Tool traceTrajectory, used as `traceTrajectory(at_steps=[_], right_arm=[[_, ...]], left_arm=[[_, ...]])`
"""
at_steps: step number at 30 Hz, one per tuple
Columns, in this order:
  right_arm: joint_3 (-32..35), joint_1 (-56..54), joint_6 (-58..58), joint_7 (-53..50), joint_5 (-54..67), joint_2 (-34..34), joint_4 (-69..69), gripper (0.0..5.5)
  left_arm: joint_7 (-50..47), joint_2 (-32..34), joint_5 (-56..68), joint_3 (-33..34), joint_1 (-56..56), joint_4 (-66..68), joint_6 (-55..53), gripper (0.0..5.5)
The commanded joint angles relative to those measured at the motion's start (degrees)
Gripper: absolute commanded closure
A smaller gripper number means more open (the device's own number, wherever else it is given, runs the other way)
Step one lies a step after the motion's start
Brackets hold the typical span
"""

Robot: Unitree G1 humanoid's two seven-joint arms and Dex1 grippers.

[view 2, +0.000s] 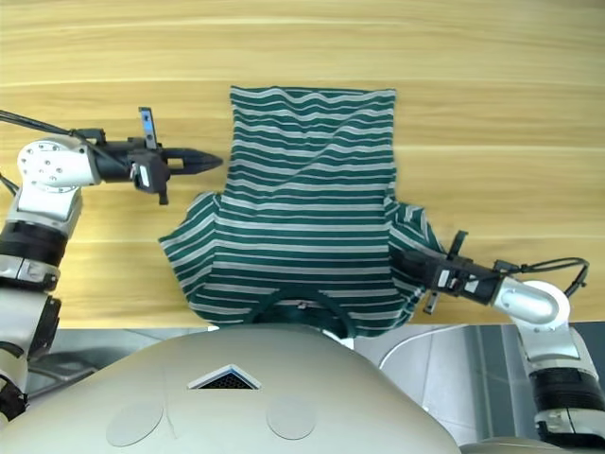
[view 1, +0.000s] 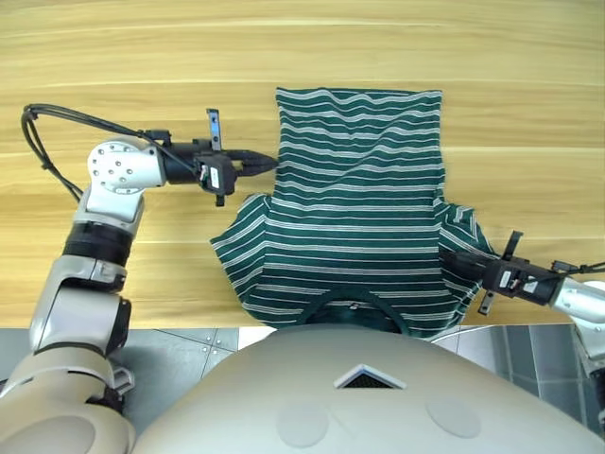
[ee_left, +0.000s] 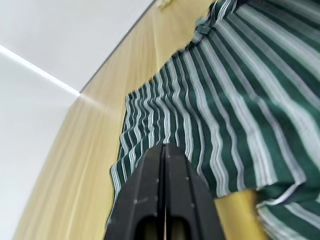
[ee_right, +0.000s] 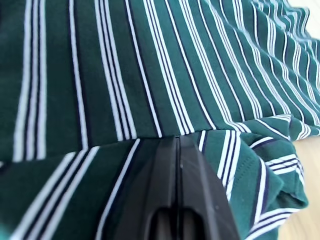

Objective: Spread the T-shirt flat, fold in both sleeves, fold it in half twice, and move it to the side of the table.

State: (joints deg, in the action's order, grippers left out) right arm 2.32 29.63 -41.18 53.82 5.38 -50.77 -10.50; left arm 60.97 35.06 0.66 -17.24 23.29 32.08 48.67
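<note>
On a pale wood-grain bench (view 1: 113, 57), with grey floor tiles (view 1: 189, 342) at its near edge and a white wall (ee_left: 75, 40) beyond, the striped green shirt (view 1: 359, 208) lies collar nearest, the left pincer (view 1: 272, 162) pressed together at its left side, the right pincer (view 1: 444, 253) pressed together on its right sleeve.

Grey tiled floor (view 1: 180, 345), plain white wall (ee_left: 100, 30) in the background
</note>
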Motion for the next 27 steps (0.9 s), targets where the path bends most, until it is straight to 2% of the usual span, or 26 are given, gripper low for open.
traceTrajectory(at_steps=[1, 7, 12, 17, 27], right_arm=[[0.1, 0.5, 1.5, 0.1, -0.6, -1.2, 2.0, 5.49], [-0.4, 0.4, 2.4, -0.5, -0.9, -0.7, 3.6, 5.49], [-2.2, -1.8, 3.0, -0.5, -1.6, 0.2, 3.9, 5.49], [-0.9, -2.6, 3.5, -2.1, 0.2, 0.8, 6.2, 5.49], [4.5, -0.5, 3.9, 0.6, 14.3, 0.3, 14.3, 5.49]], left_arm=[[-5.3, -4.7, -6.4, -1.1, 8.3, 10.2, 2.2, 5.50], [-17.2, -12.0, -16.1, -2.8, 21.1, 26.6, 3.4, 5.50], [-25.6, -18.1, -22.5, -5.4, 28.8, 38.6, -2.3, 5.50], [-32.4, -20.0, -30.4, -10.1, 29.2, 44.1, -9.5, 5.50], [-37.4, -19.2, -38.0, -14.9, 27.1, 46.5, -16.0, 5.50]])
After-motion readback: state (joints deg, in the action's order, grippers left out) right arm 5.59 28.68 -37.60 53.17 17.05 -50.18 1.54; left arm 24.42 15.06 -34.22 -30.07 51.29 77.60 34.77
